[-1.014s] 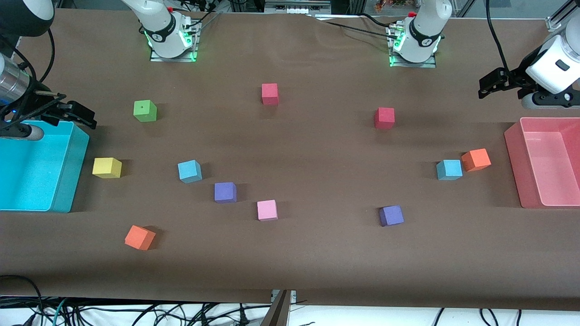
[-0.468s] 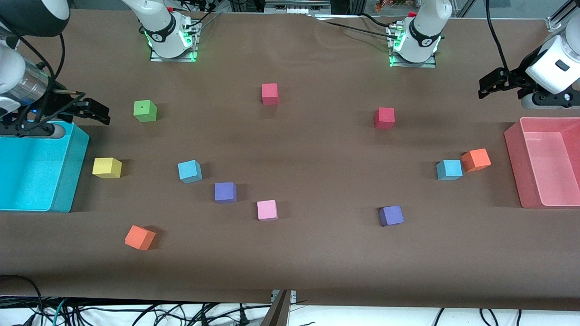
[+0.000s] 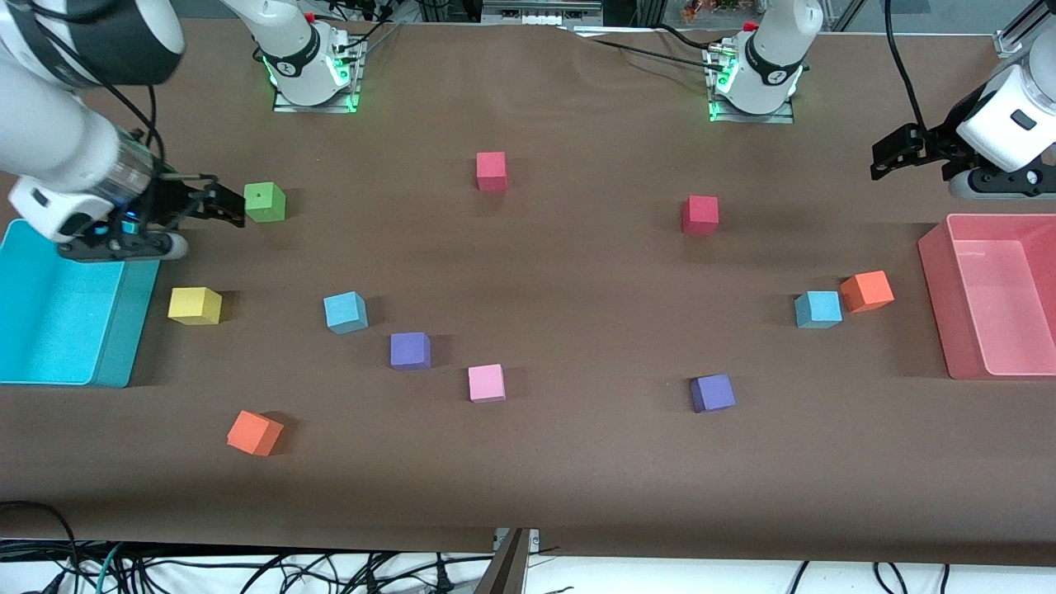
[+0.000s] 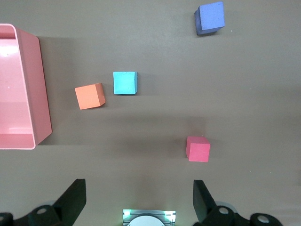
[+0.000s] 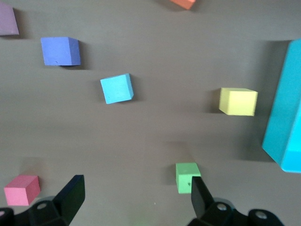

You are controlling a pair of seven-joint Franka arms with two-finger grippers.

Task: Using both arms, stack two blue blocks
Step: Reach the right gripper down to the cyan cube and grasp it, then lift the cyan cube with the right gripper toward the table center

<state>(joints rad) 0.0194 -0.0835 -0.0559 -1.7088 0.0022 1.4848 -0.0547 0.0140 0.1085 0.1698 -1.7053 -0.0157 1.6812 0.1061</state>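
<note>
In the front view, the right gripper is seen at the upper left of the frame, raised over the table between the cyan bin and the green block; its fingers are spread and nothing is held. The left gripper is seen at the upper right, above the pink bin, where the left arm waits, likewise spread and empty. One blue block is found left of centre, beside a purple block. The other blue block is found at middle right, just beside an orange block.

In the left wrist view, the second blue block is shown in the upper middle, with the fingers wide apart along the bottom edge.

In the right wrist view, the first blue block is shown in the upper left of centre, and the fingers are set wide apart at the bottom.
</note>
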